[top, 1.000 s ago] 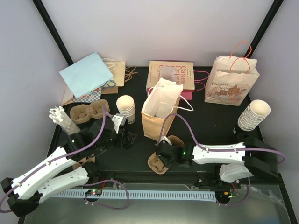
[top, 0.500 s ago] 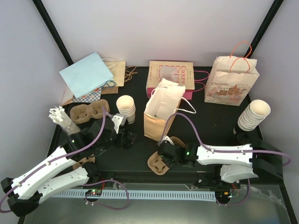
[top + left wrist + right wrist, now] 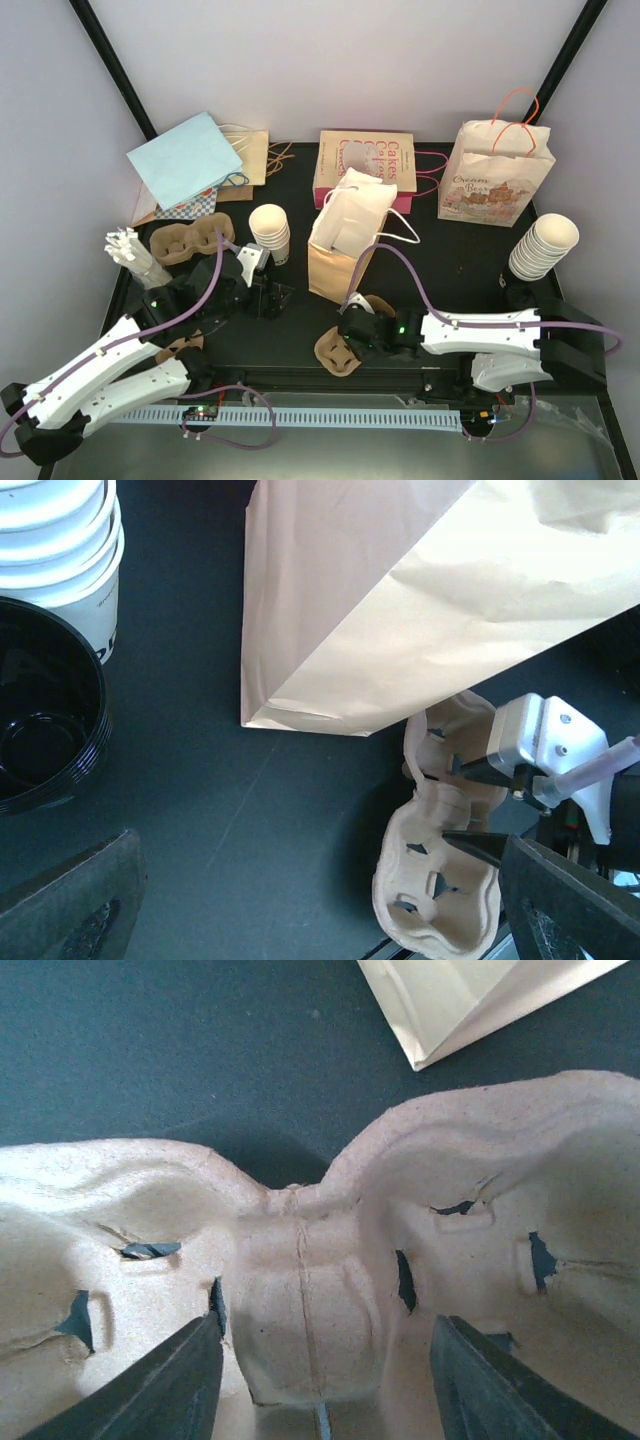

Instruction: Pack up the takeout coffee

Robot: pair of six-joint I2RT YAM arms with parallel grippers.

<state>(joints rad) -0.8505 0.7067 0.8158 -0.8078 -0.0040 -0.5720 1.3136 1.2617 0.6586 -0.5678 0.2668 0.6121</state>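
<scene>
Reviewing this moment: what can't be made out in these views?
- Inside the paper bag: top view, its own walls hide any contents.
- Grip of the right gripper: right wrist view, its fingers straddle the ridge of the pulp carrier, which hides whether they press it.
- Count of the black lids: left wrist view, the left edge cuts the stack.

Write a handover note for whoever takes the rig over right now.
Left claw: open, empty, near the cup stack and black lids.
Right claw: open, astride the centre ridge of the pulp carrier, on the near side of the open paper bag.
Done: nothing packed that I can see; no lidded cup in view.
Left: take one cup, lid it, pack it in the bag.
</scene>
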